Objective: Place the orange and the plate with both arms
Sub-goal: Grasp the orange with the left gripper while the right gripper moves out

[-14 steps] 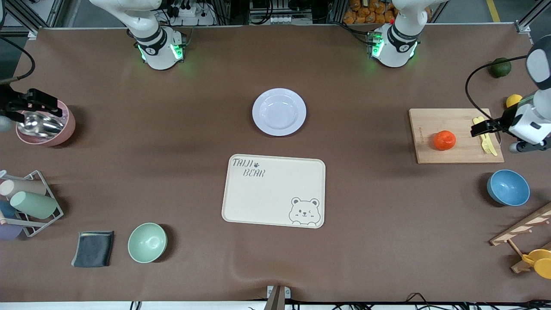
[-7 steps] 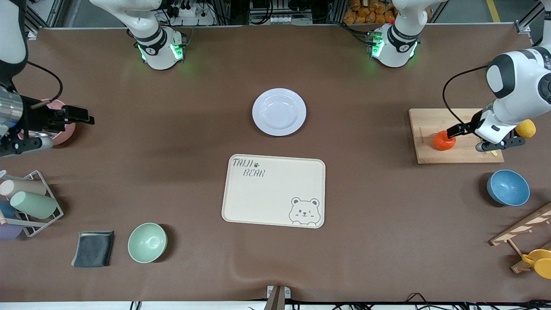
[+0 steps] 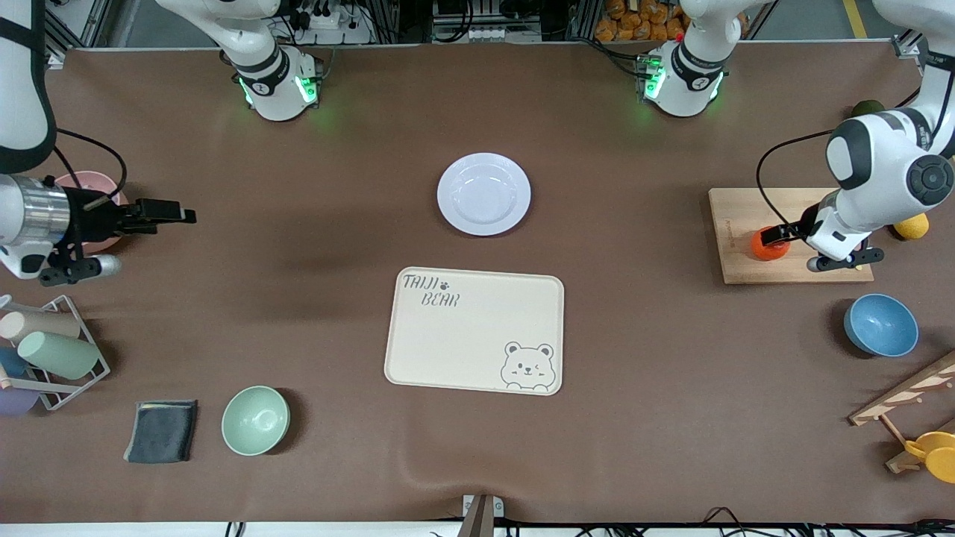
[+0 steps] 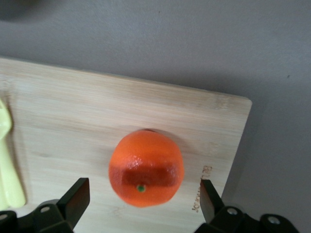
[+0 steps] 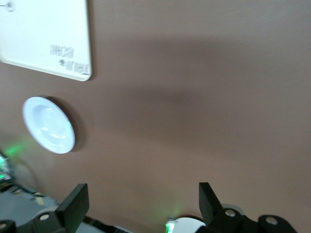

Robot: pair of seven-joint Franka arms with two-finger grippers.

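1. Both grippers spread wide: left gripper (image 4: 141, 204) over the orange (image 3: 767, 244) on the cutting board (image 3: 735, 224).
2. Right gripper (image 3: 179, 215) over bare table; plate (image 3: 483, 194) lies farther than the tray (image 3: 474, 330).

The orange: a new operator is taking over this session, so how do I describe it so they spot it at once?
Find the wooden cutting board at the left arm's end of the table. The orange sits on it, with the open left gripper over it. It is small, round and bright red-orange, unlike the yellow lemon by the board's edge or the blue bowl nearer the front camera.
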